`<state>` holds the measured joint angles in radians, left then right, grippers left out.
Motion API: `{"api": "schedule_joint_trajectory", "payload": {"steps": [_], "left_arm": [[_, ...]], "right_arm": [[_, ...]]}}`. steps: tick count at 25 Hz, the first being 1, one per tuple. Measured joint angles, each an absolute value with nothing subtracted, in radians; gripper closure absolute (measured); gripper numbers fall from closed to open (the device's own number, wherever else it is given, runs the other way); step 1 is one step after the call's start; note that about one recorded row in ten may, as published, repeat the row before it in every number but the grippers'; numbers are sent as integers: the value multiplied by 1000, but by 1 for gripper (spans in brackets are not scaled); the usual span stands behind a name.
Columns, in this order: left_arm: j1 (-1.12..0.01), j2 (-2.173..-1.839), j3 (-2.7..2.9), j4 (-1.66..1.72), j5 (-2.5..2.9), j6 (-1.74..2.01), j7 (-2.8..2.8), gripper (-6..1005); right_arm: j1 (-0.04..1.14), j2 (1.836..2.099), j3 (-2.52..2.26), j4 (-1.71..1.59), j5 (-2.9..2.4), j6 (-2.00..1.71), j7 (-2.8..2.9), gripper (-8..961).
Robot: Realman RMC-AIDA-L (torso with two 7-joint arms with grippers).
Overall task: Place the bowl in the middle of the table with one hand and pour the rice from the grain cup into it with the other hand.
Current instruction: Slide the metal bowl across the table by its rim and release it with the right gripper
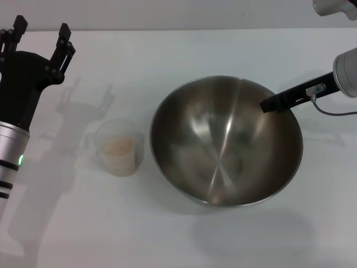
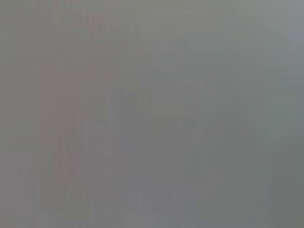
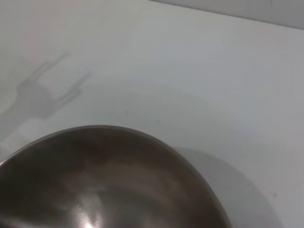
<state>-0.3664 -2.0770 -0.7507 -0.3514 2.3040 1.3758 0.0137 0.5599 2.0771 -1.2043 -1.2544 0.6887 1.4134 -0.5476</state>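
Bowl: the big shiny bowl sits near the middle of the tabletop, open side up. It is round, so it has no long side.
Right claw: the right claw reaches in over the far right part of the bowl's rim. One thin black finger lies at the rim. I cannot tell if it is pinching the rim or has let go.
Right wrist view: it shows the bowl's rim from close above, with bare tabletop past it.
Grain cup: the small clear grain cup stands upright just beside the bowl, on the bowl's left. It does not touch the bowl. Its mouth points up. A small handle seems to stick out on the side away from the bowl.
Rice: the rice is all inside the cup. No rice is in the bowl.
Left claw: the left claw hangs to the left of the bowl, farther back than the cup. Its fingers are spread wide and hold nothing.
Left wrist view: only flat grey, nothing to see.
Done: nothing yet; the right claw is still setting the bowl in its place.
Left to do: finish placing the bowl, grab the cup, lift it, tip the rice into the bowl.
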Motion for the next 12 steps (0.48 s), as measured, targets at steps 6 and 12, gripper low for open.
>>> {"api": "schedule_joint_trajectory", "payload": {"steps": [6, 12], "left_arm": [[-360, -2077, -747, -355, 2304, 1379, 14, 252], [-356, -2079, -747, -355, 2304, 1383, 13, 253]], "right_arm": [[568, 2077, -1197, -1233, 696, 1413, -548, 931], [567, 2073, -1196, -1245, 726, 1421, -558, 849]]}}
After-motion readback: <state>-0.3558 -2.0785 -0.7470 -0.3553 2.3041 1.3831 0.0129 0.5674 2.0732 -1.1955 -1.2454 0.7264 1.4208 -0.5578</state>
